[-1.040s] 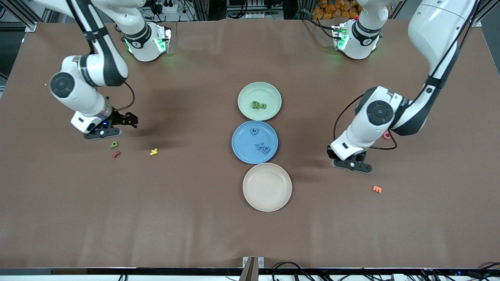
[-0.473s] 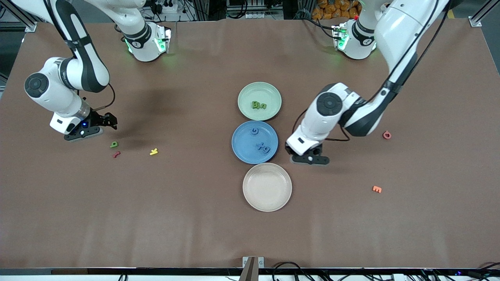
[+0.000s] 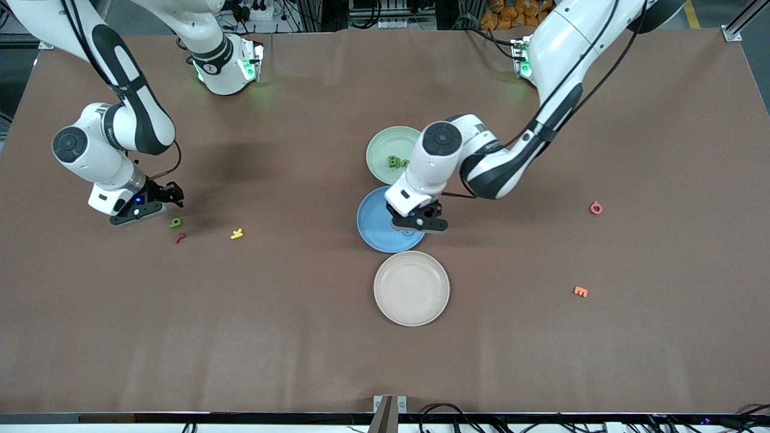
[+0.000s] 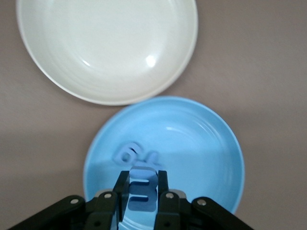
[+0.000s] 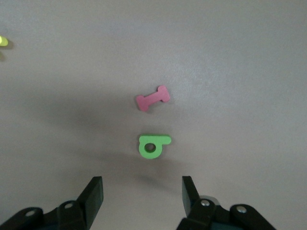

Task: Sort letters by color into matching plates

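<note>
Front view: 3 plates, 3 green letters in 1

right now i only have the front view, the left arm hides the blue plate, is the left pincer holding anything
Observer: Yes, the left pincer is shut on a blue letter over the blue plate.
Operator: anything already in that plate
Observer: Other blue letters lie in it, just past the held one.
Operator: and is the right pincer closed on the green letter
Observer: No, the right pincer stands open with the green letter lying free on the table, beside a red letter.
</note>
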